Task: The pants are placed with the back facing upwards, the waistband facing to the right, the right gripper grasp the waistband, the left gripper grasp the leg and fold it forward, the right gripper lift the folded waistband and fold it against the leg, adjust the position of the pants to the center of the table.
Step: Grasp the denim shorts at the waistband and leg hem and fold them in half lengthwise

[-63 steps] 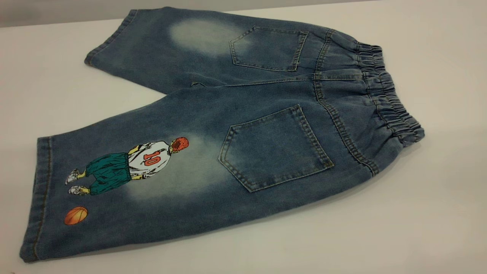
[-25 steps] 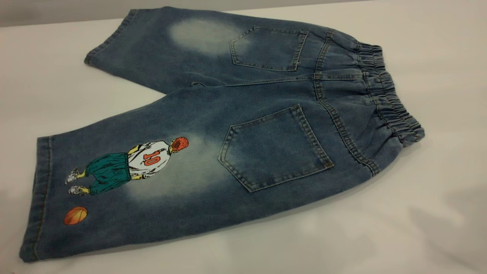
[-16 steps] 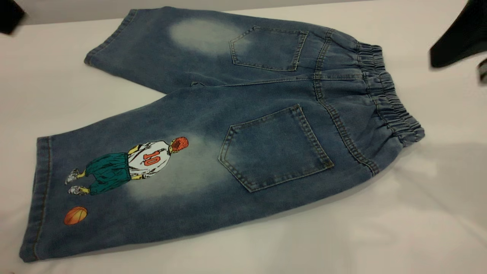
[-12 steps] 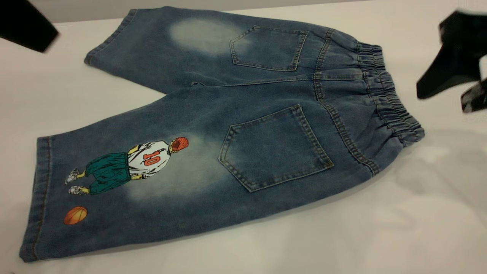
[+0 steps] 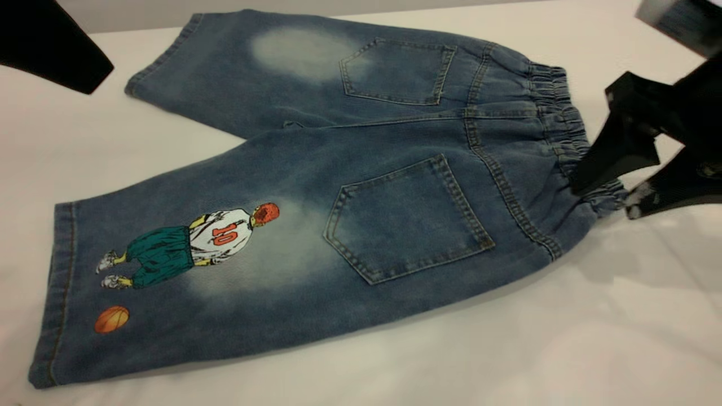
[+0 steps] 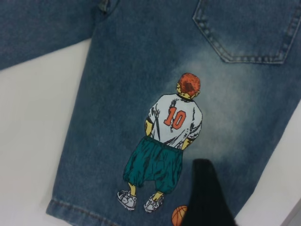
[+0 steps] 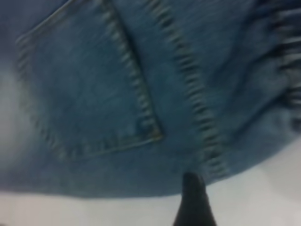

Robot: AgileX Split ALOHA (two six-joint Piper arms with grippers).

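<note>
Faded blue denim pants (image 5: 316, 186) lie flat on the white table (image 5: 507, 349), back pockets up, gathered elastic waistband (image 5: 569, 141) to the right, printed basketball player (image 5: 192, 239) on the near leg. The black right gripper (image 5: 612, 186) hovers at the waistband's near end, fingers spread, holding nothing. Only a dark edge of the left gripper (image 5: 51, 51) shows beyond the far leg's hem; the left wrist view shows one fingertip (image 6: 207, 197), so I cannot tell its opening.

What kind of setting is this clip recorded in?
Probably a lab or test bench rather than a home: a bare white table holds only one pair of denim shorts laid flat, with two black robot tools, right and left, coming in from either side.
</note>
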